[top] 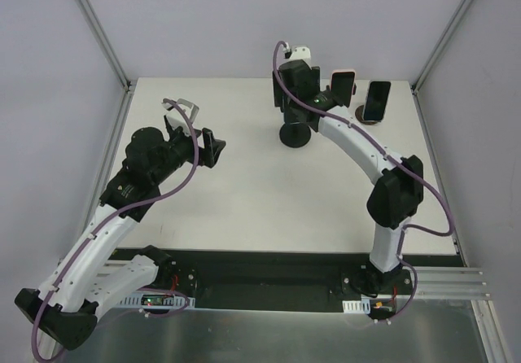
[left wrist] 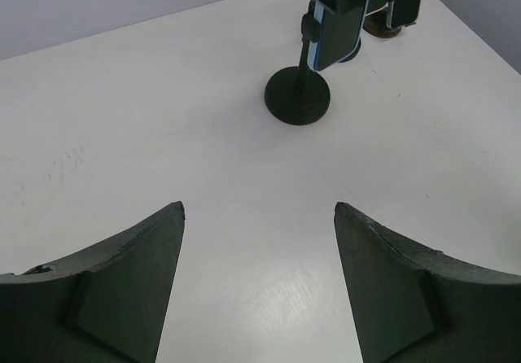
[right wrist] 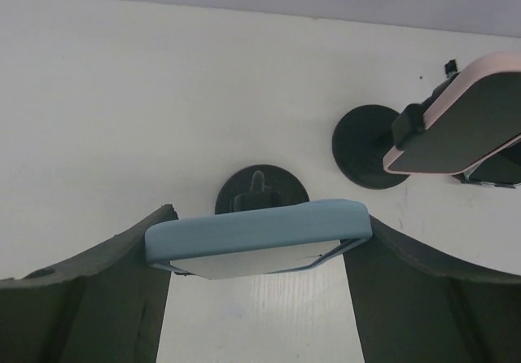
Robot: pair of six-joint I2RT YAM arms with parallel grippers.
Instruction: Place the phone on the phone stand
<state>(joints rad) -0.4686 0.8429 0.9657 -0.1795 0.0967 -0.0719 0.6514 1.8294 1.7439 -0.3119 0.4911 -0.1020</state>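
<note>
**Right end effector** (right wrist: pixel 262 226) pinches the blue phone (right wrist: pixel 256 234) across its width. The phone's long axis appears to run on from the fingers toward the phone stand (right wrist: pixel 260 190), directly beyond. **Left end effector** (left wrist: pixel 259 208) is spread, empty and well apart. The left wrist view shows the phone tilted at the post's top.

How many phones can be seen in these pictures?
3. The blue-cased phone is in the right gripper, above the black round-based stand. The pink-cased phone and the black phone stand upright farther back, to its right.

Blue phone (right wrist: pixel 256 234) over stand (right wrist: pixel 262 185) (between fingers (right wrist: pixel 89 298))
</note>
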